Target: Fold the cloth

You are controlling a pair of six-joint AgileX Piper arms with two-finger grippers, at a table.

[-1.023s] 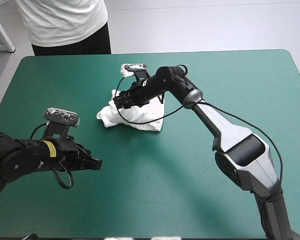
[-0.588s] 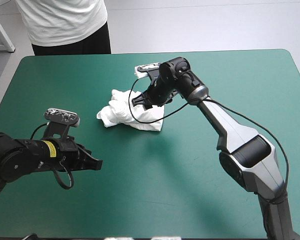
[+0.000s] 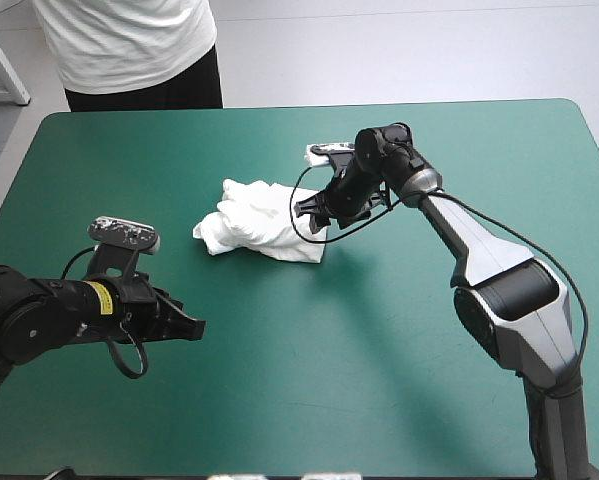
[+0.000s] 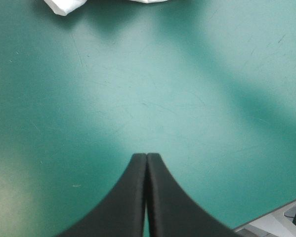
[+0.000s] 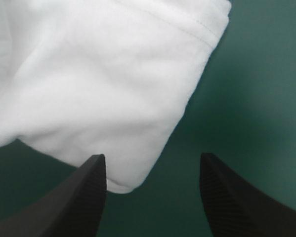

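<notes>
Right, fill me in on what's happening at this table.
Two robot arms are at work on a white T-shirt, which lies as a crumpled heap on the teal-green cover, not yet folded. The right hand is open at the heap's right edge, holding nothing; its wrist view shows a hemmed edge just ahead of its fingers. The left hand is shut and empty, over bare cover, apart from the shirt on its far side.
</notes>
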